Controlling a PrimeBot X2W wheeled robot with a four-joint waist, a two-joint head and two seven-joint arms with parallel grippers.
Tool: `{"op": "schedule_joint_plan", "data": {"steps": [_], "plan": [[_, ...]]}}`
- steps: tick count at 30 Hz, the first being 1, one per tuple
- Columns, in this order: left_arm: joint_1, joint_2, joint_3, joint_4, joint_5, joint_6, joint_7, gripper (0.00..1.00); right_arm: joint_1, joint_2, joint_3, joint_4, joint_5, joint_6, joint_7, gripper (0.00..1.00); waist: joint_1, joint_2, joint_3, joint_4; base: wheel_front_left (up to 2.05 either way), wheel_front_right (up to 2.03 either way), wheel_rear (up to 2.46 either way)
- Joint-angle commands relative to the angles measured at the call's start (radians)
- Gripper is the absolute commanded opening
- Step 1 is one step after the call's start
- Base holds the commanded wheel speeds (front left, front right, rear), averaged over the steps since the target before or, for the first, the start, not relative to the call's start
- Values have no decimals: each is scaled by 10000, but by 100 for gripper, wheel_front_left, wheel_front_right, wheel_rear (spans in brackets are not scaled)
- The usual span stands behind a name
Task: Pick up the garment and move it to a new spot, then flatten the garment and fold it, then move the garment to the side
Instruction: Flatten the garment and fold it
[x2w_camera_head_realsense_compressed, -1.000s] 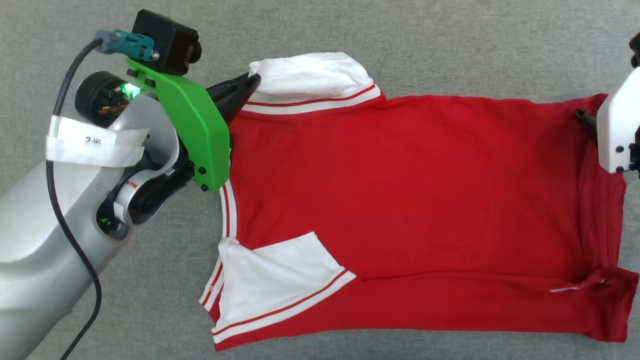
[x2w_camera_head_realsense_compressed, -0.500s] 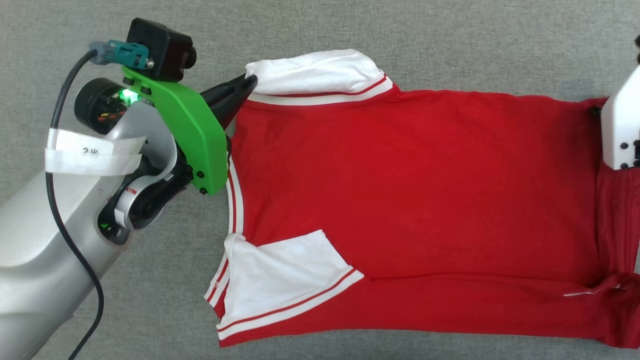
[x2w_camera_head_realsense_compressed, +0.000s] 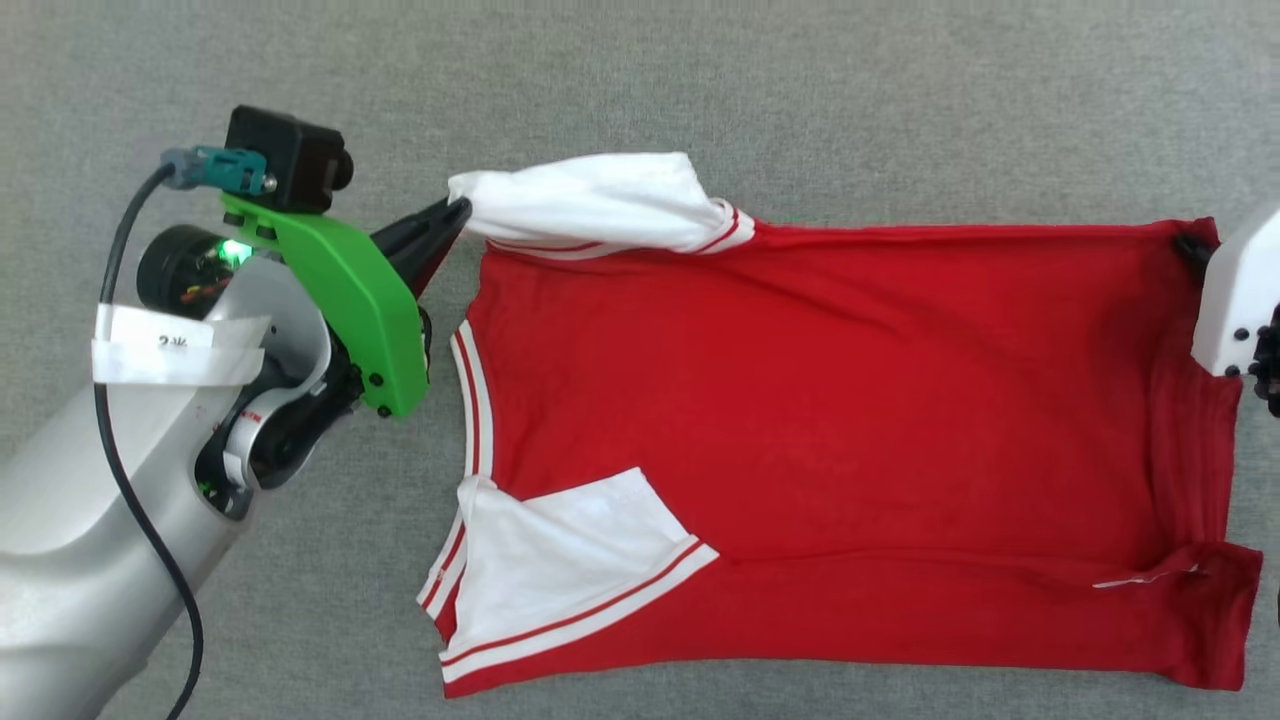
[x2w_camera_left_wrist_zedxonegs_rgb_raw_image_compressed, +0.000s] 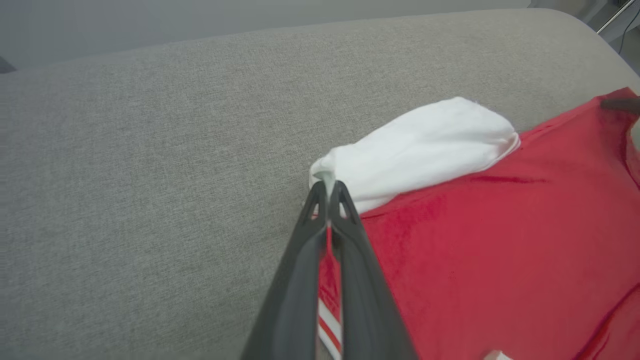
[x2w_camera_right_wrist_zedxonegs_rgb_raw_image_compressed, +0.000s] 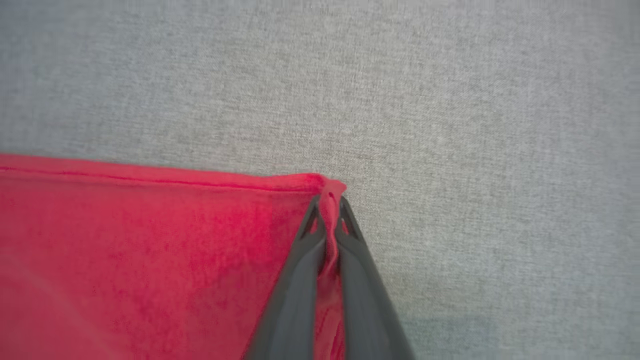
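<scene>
The garment (x2w_camera_head_realsense_compressed: 820, 440) lies spread sideways on the grey fabric surface, plain red side up, collar toward the left, hem toward the right. Its lettering is hidden. My left gripper (x2w_camera_head_realsense_compressed: 458, 208) is shut on the far white sleeve (x2w_camera_head_realsense_compressed: 590, 205) at its shoulder corner; the left wrist view shows the same pinch (x2w_camera_left_wrist_zedxonegs_rgb_raw_image_compressed: 327, 187) on the sleeve (x2w_camera_left_wrist_zedxonegs_rgb_raw_image_compressed: 420, 147). My right gripper (x2w_camera_head_realsense_compressed: 1190, 245) is shut on the far hem corner, and the right wrist view shows the red corner (x2w_camera_right_wrist_zedxonegs_rgb_raw_image_compressed: 327, 192) pinched between its fingers. The near white sleeve (x2w_camera_head_realsense_compressed: 570, 560) lies folded over the red body.
Grey fabric surface (x2w_camera_head_realsense_compressed: 700, 80) stretches all around the garment. A black cable (x2w_camera_head_realsense_compressed: 130, 470) hangs along my left forearm. The near hem corner (x2w_camera_head_realsense_compressed: 1210, 590) is wrinkled and turned over.
My left gripper has moved left, pulling the far sleeve out and rolling it into a bunch. The far edge of the garment is stretched straighter between both grippers.
</scene>
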Motion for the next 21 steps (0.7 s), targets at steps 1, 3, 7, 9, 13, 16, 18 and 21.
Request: {"op": "schedule_joint_plan", "data": {"steps": [1, 3, 7, 9, 13, 16, 18, 21], "plan": [[268, 24, 41, 98, -139, -56, -99, 0, 189, 6, -21, -24, 148, -11, -266, 0, 0, 0, -420, -41, 0, 0, 0], [476, 21, 38, 190, -218, -51, -199, 0, 392, -37, -22, -113, 416, -11, -701, 0, 0, 0, -654, -26, 0, 0, 0], [962, 22, -8, 281, -365, -33, -389, 0, 945, -165, 43, -211, 1111, -11, -1389, 0, 0, 0, -1142, 43, 0, 0, 0], [1221, 29, -42, 292, -443, -11, -459, 0, 1282, -263, 139, -284, 1439, -11, -1717, 0, 0, 0, -1365, 92, 0, 0, 0], [1798, 42, -86, 203, -653, 53, -621, 0, 2051, -444, 203, -374, 2097, -11, -2366, 0, 0, 0, -1809, 227, 0, 0, 0], [2258, 119, -136, 95, -757, 152, -726, 0, 2708, -592, 273, -484, 2559, -11, -2756, 0, 0, 0, -2087, 310, 0, 0, 0], [2554, 151, -199, 17, -820, 232, -754, 0, 3142, -702, 365, -618, 2835, -11, -2980, 0, 0, 0, -2242, 348, 0, 0, 0], [3101, 208, -341, -155, -925, 382, -783, 0, 3812, -888, 483, -814, 3189, -11, -3316, 0, 0, 0, -2450, 374, 0, 0, 0]]}}
